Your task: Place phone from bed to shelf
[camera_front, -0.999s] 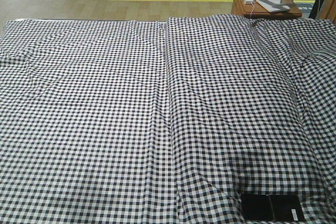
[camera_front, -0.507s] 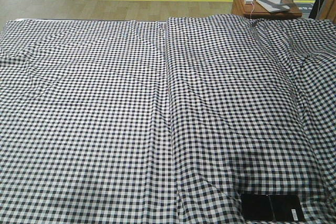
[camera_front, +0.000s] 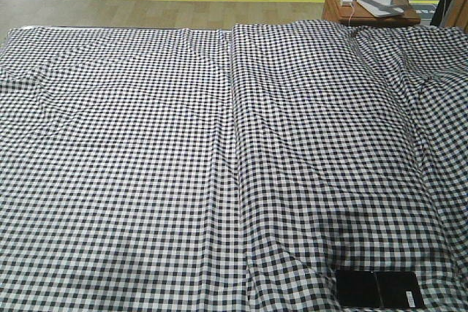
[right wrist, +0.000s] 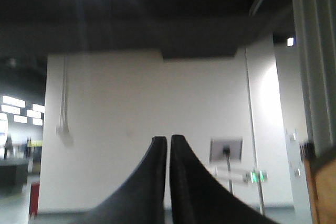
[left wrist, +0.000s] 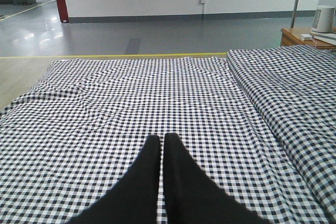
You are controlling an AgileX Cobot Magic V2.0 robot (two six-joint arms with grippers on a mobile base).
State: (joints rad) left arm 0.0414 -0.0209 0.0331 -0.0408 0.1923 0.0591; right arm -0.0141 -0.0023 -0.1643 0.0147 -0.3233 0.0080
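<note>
On the one bed (camera_front: 146,144) lies one phone (camera_front: 379,289), near its right corner; left hand (left wrist: 162,139) and right hand (right wrist: 168,141) are clenched, empty

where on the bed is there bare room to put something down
Nearly all the bed is bare: the whole half left of the lengthwise seam, and right of it everything from the far edge down to the phone. Only the near right corner is taken. The bedside table beyond is crowded.
</note>
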